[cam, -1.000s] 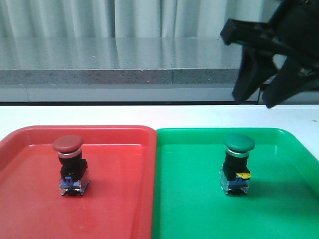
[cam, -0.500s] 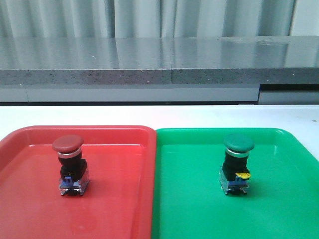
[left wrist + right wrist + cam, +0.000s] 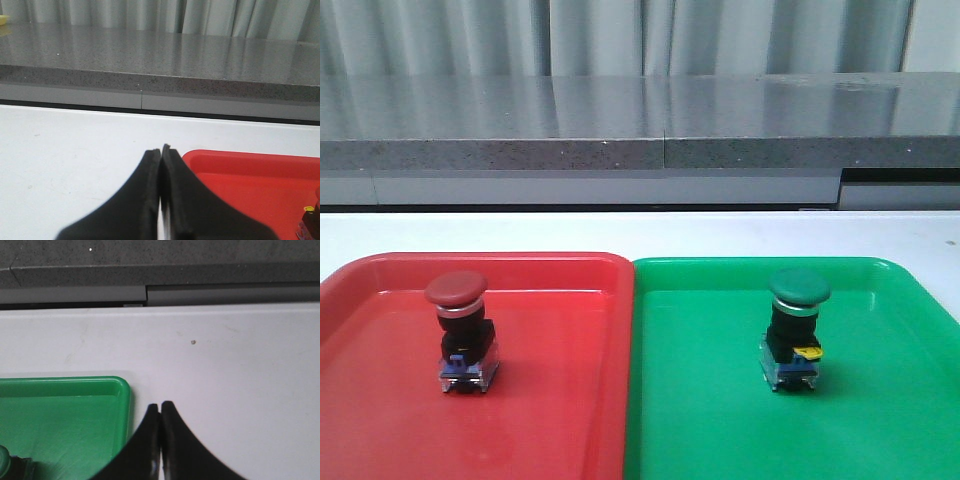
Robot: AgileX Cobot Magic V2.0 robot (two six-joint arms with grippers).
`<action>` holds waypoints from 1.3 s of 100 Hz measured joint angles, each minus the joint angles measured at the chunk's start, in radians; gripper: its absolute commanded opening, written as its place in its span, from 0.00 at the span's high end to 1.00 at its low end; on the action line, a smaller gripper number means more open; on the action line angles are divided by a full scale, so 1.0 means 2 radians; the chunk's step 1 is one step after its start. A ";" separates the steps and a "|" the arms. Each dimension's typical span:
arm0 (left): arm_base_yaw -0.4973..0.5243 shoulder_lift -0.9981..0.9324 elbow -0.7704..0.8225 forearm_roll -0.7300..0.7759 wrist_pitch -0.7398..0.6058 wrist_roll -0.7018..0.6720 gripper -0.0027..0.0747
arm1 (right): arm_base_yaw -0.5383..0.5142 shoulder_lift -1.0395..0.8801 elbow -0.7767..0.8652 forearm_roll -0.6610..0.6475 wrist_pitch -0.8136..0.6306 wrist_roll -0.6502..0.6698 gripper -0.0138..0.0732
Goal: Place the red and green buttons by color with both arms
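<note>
The red button (image 3: 462,330), dark-red cap on a blue base, stands upright in the red tray (image 3: 550,420). The green button (image 3: 796,328), green cap with a yellow tab, stands upright in the green tray (image 3: 720,420). Neither arm shows in the front view. My left gripper (image 3: 160,149) is shut and empty, over the white table beside the red tray's corner (image 3: 200,156). My right gripper (image 3: 160,405) is shut and empty, over the table beside the green tray's corner (image 3: 120,385). A sliver of the green button (image 3: 7,465) shows at the right wrist view's edge.
The two trays lie side by side, touching, on a white table (image 3: 640,232). A grey stone ledge (image 3: 620,150) runs along the table's far side, with pale curtains behind it.
Earlier my right gripper hung open above the green tray at the upper right of the front view. It has left that view. The buttons have not moved.
</note>
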 measured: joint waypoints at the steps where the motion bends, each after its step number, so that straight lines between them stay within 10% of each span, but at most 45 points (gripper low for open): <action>1: 0.000 0.000 0.000 0.000 0.000 0.000 0.99 | 0.000 -0.003 0.004 -0.003 -0.001 0.000 0.92; 61: 0.000 0.000 0.000 0.000 0.000 0.000 0.99 | 0.000 -0.239 0.187 -0.020 -0.198 0.000 0.92; 130: 0.000 0.000 0.000 0.000 0.000 0.000 0.99 | 0.000 -0.362 0.300 -0.011 -0.181 -0.001 0.92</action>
